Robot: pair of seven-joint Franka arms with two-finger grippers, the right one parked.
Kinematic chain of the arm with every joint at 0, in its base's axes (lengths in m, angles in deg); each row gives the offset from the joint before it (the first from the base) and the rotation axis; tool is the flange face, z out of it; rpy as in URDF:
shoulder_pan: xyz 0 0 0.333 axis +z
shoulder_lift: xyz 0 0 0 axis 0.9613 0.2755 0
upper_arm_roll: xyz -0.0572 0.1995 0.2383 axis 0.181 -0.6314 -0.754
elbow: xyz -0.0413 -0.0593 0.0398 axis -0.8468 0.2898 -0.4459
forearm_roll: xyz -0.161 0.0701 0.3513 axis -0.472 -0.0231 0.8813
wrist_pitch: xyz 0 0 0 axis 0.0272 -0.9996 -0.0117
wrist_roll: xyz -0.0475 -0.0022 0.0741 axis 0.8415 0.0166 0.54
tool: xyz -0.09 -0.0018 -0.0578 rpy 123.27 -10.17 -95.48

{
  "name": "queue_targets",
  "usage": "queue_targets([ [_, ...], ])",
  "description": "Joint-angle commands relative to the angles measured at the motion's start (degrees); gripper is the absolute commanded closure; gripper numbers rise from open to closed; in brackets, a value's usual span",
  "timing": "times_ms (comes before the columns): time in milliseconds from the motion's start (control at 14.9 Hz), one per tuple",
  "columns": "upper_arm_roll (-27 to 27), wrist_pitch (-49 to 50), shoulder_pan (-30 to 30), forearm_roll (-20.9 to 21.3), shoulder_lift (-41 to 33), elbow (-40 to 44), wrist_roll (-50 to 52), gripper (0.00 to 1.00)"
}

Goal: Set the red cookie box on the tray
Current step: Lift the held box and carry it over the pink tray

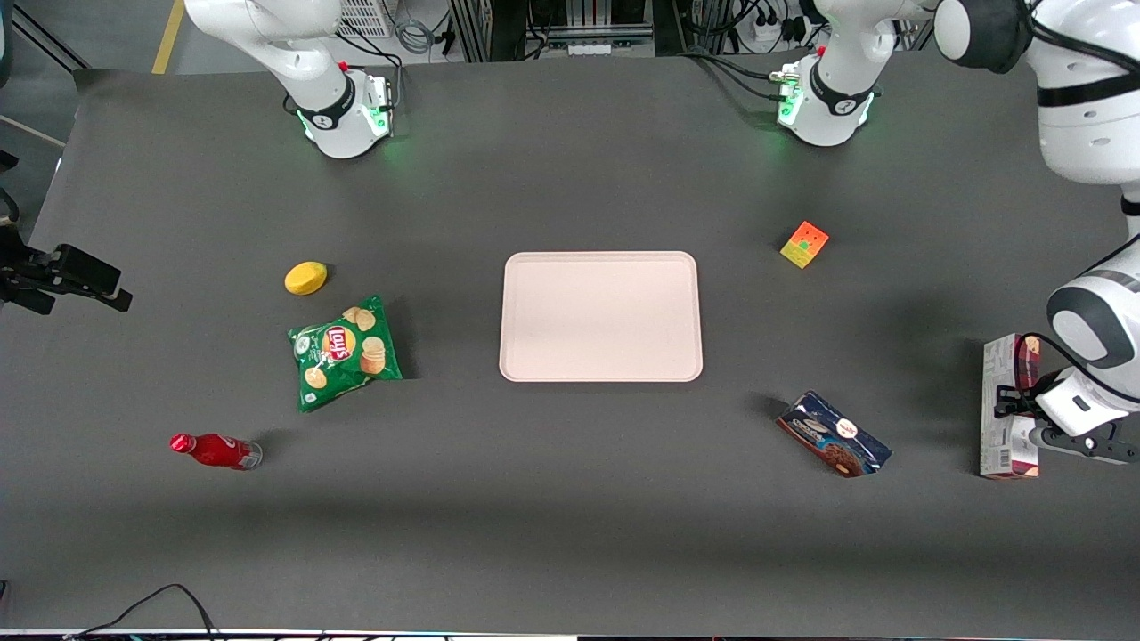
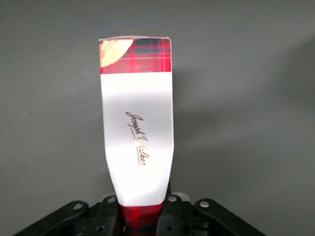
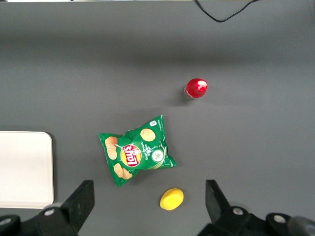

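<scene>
The red cookie box (image 1: 1005, 405) lies at the working arm's end of the table, its grey printed side and dark red plaid face showing. My gripper (image 1: 1016, 412) reaches over it from the table's edge. In the left wrist view the red cookie box (image 2: 138, 128) runs lengthwise away from the camera, white label panel up. The gripper (image 2: 142, 211) is shut on its plaid part around the middle, one black finger (image 2: 170, 211) pressed against each long side. Whether the box rests on the table or is raised, I cannot tell. The pale pink tray (image 1: 525, 361) sits mid-table with nothing on it.
A blue cookie bag (image 1: 834, 434) lies between the box and the tray. A coloured cube (image 1: 804, 244) sits farther from the camera. Toward the parked arm's end are a green chips bag (image 1: 345, 352), a yellow lemon (image 1: 305, 278) and a red bottle (image 1: 214, 450).
</scene>
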Motion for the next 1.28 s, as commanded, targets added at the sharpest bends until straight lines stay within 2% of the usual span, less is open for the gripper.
queue_targets([
  [0, -0.9, 12.1, -3.3, 3.1, -8.7, -1.0, 6.6, 1.00],
  [201, -0.3, 20.1, -7.6, 7.0, -16.1, -0.8, 18.7, 1.00],
  [403, 2.4, 25.2, -11.5, 7.4, -22.5, 0.3, 26.8, 0.99],
  [604, 6.5, 33.0, -15.4, 7.3, -24.2, 6.0, 42.3, 0.98],
  [873, 17.1, 31.5, -17.2, 7.6, -25.8, 6.2, 58.4, 0.95],
  [940, 20.2, 30.4, -17.4, 8.3, -25.8, 5.9, 62.2, 0.97],
  [1075, 25.8, 28.3, -17.5, 13.0, -25.4, 3.5, 67.0, 1.00],
  [1209, 28.5, 21.5, -17.5, 14.1, -25.8, -2.6, 70.3, 1.00],
])
